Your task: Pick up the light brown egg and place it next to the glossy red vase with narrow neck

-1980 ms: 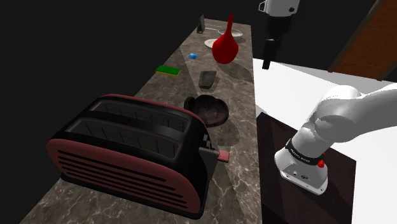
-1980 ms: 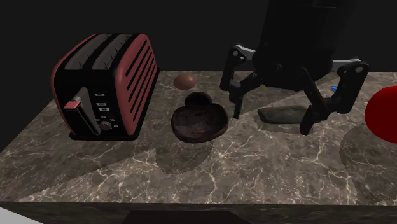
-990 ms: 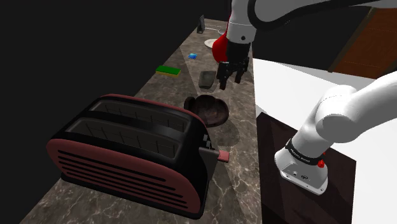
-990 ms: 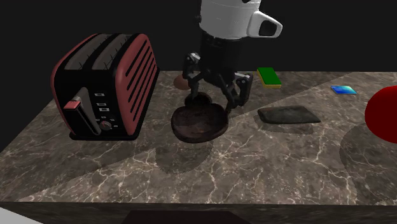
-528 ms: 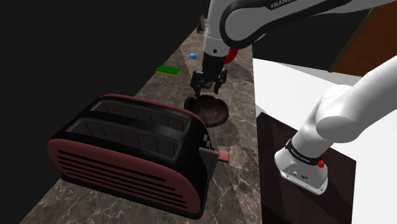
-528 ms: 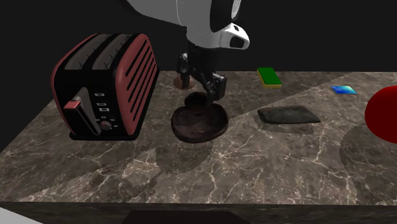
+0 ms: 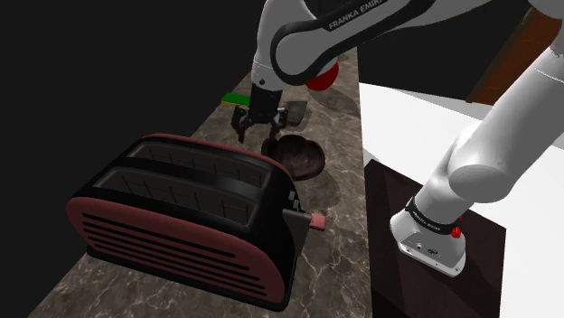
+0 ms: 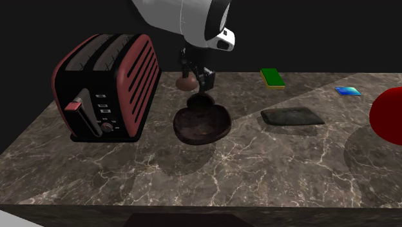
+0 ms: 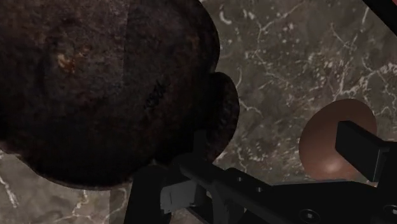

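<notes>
Second exterior view: one light brown egg (image 8: 187, 82) is seen lying on the dark marbled desk (image 8: 258, 169), near the far edge, between one red-and-black two-slot toaster (image 8: 106, 84) and one dark brown bowl (image 8: 201, 122). The one black hand (image 8: 197, 78) is held low over the egg with its two fingers spread apart. One finger is placed just beside the egg on the bowl's side, and the other is seen behind it. The egg is not clasped, and whether a finger touches it cannot be told.

One glossy red vase (image 8: 389, 116) is cut off by this view's right edge, well apart from the egg. Between bowl and vase, one flat dark grey slab (image 8: 292, 117) is laid on the desk. Farther back, one green sponge (image 8: 272, 77) and one small blue item (image 8: 348, 91) are found.

In the wrist view the egg is shown resting on the marble beside the bowl's small lobe, partly covered by one finger (image 9: 359, 147).

In the shoulder view the white arm (image 7: 325, 32) is bent down from above, and the hand is placed between the toaster's far end and the bowl. One stand (image 7: 425, 262) is seen at the lower right.
</notes>
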